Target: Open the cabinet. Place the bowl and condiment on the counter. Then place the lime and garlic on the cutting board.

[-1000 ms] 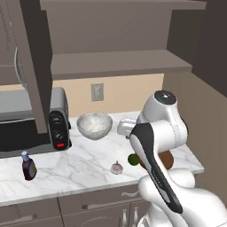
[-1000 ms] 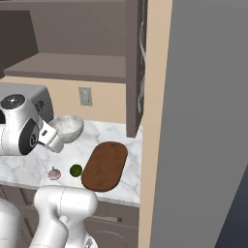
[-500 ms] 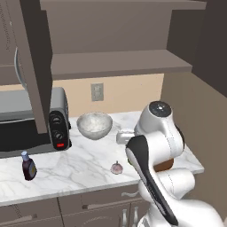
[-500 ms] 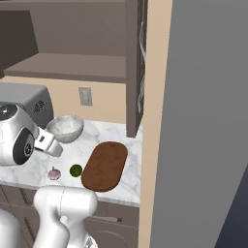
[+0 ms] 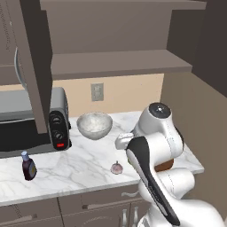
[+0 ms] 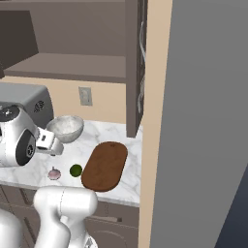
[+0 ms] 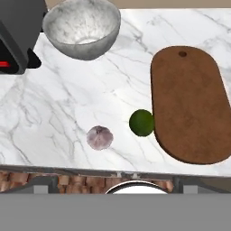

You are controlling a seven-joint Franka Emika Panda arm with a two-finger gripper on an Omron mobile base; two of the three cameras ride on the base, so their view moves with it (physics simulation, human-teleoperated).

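The cabinet stands open, its left door (image 5: 33,66) swung out and its shelf (image 5: 115,64) bare. On the counter (image 5: 80,159) sit the speckled bowl (image 5: 94,125) and, far left, the condiment (image 5: 29,166). My gripper (image 6: 53,148) hangs open and empty above the counter, in front of the bowl (image 6: 65,128). Below it in the hand view lie the garlic (image 7: 99,137) and the lime (image 7: 141,122), side by side on the marble. The lime almost touches the left edge of the oval cutting board (image 7: 191,101). From the left base my arm hides the lime; the garlic (image 5: 116,168) shows.
A toaster oven (image 5: 26,128) stands at the left, close beside the bowl. The right cabinet door (image 6: 135,72) hangs open over the board's far end, against a tall side wall (image 6: 198,121). Drawers with curved pulls (image 5: 102,206) run under the counter edge.
My arm has folded and my hand has sunk slightly over the counter in front of the bowl. The jaws stay open. Nothing on the counter has moved.
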